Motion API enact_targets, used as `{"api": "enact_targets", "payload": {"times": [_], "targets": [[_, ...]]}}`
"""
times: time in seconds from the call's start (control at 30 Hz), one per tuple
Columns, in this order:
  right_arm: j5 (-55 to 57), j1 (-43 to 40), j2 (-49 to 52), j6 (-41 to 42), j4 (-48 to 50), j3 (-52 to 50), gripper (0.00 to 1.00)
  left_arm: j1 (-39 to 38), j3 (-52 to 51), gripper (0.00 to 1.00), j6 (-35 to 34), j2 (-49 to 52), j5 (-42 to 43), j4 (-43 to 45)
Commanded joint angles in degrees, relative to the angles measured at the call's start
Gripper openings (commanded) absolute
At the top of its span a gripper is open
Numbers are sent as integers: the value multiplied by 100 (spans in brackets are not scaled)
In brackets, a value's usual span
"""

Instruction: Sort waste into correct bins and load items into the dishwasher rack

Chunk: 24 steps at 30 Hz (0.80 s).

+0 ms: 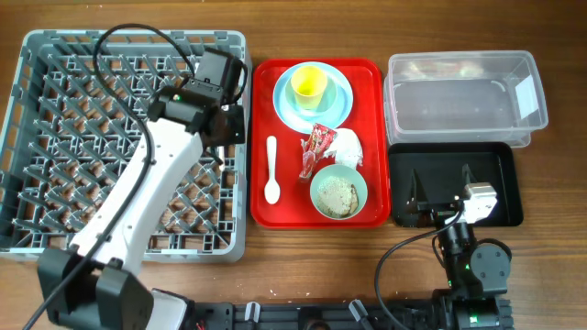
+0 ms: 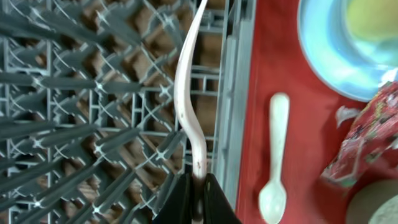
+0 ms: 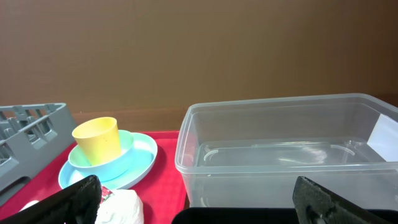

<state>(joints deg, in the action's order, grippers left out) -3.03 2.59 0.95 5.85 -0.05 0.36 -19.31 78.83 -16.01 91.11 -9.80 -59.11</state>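
Sorting looked barely begun: left gripper (image 2: 198, 186) clamped the fork (image 2: 188, 93) over the right edge of the rack (image 1: 128, 37), right gripper (image 1: 438, 188) gaped above the black tray (image 1: 504, 165), and spoon (image 1: 271, 170), cup (image 1: 310, 84), wrapper (image 1: 315, 147) and napkin (image 1: 348, 147) lay on the red tray (image 1: 289, 197).

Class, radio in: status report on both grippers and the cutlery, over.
Left gripper shut on white plastic utensil, over dishwasher rack near its tray-side edge. Right gripper open, empty, over black tray. White spoon on red tray. Nothing blocking.
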Motion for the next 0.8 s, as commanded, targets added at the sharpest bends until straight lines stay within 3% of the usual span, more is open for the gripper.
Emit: {"api": "enact_targets", "payload": {"times": [0.0,0.5,0.57,0.6,0.63,0.77], "targets": [[-92,24,-15,-79,15,-7,100,120,-50,4,280,378,205,-39],[-92,24,-15,-79,15,-7,100,116,-105,4,208,831,120,-247],[-92,24,-15,-79,15,-7,100,118,-105,18,208,835,120,-223],[-92,24,-15,-76,15,-7,100,118,-105,34,208,835,120,-201],[-92,24,-15,-81,15,-7,100,118,-105,39,210,835,120,-177],[-92,24,-15,-79,15,-7,100,122,-24,40,210,800,116,-175]]}}
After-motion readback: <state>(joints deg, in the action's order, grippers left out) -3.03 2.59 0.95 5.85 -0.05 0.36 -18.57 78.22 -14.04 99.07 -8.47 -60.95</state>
